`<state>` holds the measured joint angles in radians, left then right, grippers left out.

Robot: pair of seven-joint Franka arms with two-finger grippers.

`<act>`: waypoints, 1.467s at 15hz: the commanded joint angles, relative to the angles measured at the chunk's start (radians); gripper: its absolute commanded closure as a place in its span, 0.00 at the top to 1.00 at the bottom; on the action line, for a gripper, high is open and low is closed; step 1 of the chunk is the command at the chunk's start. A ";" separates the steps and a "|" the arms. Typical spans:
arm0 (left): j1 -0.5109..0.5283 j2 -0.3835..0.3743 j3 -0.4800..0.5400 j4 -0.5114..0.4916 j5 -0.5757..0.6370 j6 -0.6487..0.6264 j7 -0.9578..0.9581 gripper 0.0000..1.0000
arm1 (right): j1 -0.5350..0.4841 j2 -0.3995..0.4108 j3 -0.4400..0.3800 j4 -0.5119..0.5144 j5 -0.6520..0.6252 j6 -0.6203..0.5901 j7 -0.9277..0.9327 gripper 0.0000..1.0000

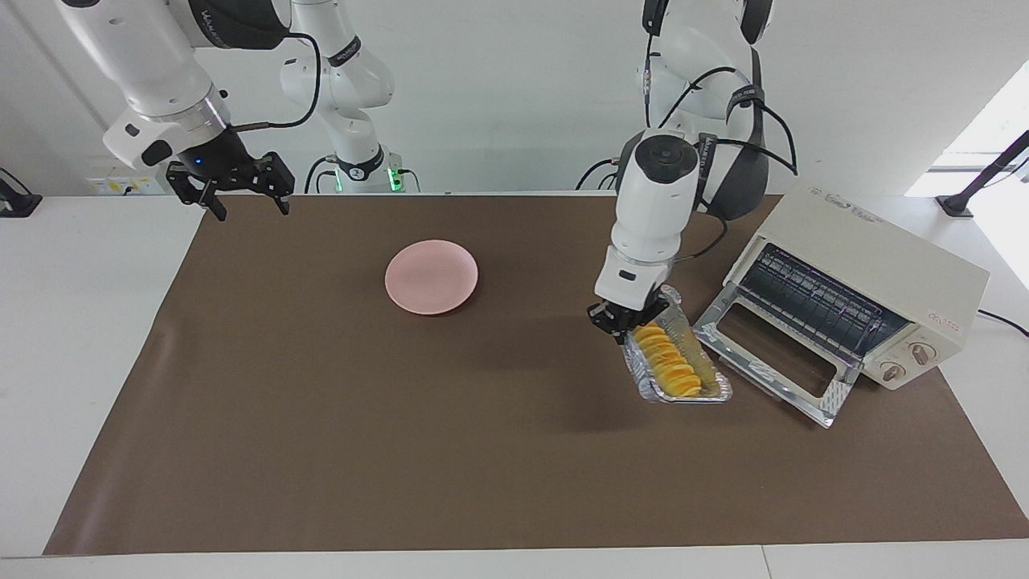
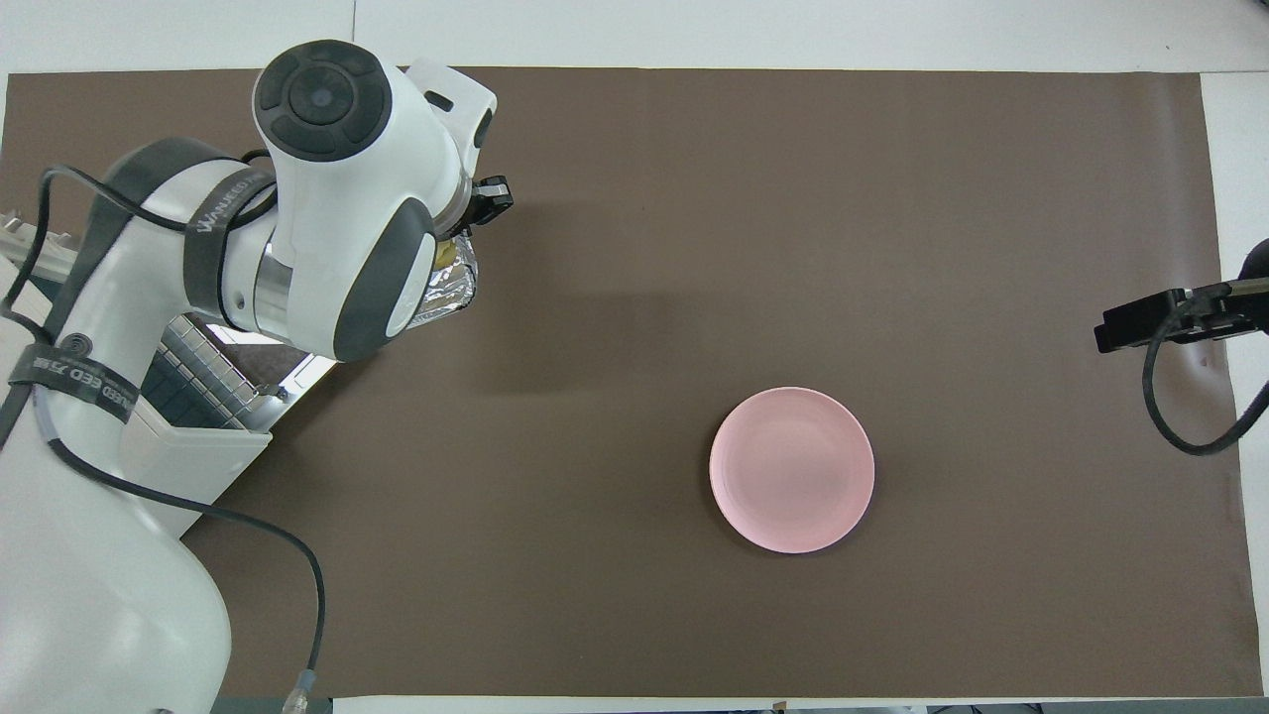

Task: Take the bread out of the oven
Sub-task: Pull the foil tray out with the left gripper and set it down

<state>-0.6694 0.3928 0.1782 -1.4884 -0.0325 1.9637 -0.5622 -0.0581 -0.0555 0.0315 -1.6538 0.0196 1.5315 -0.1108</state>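
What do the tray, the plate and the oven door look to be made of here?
Tray: thin aluminium foil, judging by its crinkled, shiny silver walls. Plate: smooth pink with a soft sheen, likely plastic or glazed ceramic; the look leaves that open. Oven door: clear glass pane in a mirror-bright chrome-like metal frame; the body looks like cream painted metal.

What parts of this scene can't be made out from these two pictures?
- Golden-yellow ridged bread in the crinkled silver foil tray: in the overhead view the left arm's white body hides nearly all of it.
- Left gripper: whether its jaws clamp the tray's rim is unclear in the facing view; the overhead view shows only a black tip.
- Boxy cream-white toaster oven: in the overhead view the arm covers most of it and the edge cuts it off.
- Right gripper: only partly inside the overhead view.
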 commanded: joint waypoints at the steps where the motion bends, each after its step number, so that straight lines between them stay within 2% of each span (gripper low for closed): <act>1: -0.091 0.056 0.006 -0.019 -0.018 0.008 0.044 0.00 | -0.015 -0.009 0.008 0.000 -0.009 -0.016 -0.021 1.00; 5: -0.148 0.089 0.004 -0.047 -0.017 0.001 0.042 0.00 | -0.022 -0.009 0.004 0.000 -0.009 -0.016 -0.021 1.00; 7: -0.196 0.132 0.006 -0.044 -0.020 0.024 0.035 0.00 | -0.023 -0.009 0.001 0.000 -0.009 -0.016 -0.023 1.00; 10: -0.197 0.138 0.006 -0.046 -0.020 0.040 0.021 0.00 | -0.022 -0.009 0.001 0.000 -0.009 -0.016 -0.021 1.00; 12: -0.196 0.141 0.009 -0.027 -0.017 0.040 0.004 0.75 | -0.020 -0.010 0.001 -0.004 -0.009 -0.016 -0.020 1.00; 13: -0.196 0.146 0.012 -0.013 -0.006 0.031 -0.022 1.00 | -0.020 -0.014 0.001 -0.009 -0.009 -0.016 -0.018 1.00; 15: -0.178 0.130 0.038 0.014 0.023 0.038 -0.038 1.00 | -0.020 -0.017 0.002 -0.012 -0.009 -0.016 -0.016 1.00; 19: -0.064 0.000 0.064 0.010 0.016 -0.026 -0.031 1.00 | -0.008 -0.026 0.008 -0.035 0.002 -0.002 0.011 1.00; 22: 0.017 -0.055 0.066 0.011 0.019 -0.098 -0.030 1.00 | 0.082 -0.024 0.022 -0.043 0.005 0.041 0.185 1.00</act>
<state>-0.6944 0.3852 0.2546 -1.4527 -0.0260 1.9099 -0.5872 -0.0329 -0.0562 0.0405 -1.6629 0.0221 1.5374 -0.0373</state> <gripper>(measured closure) 0.000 0.000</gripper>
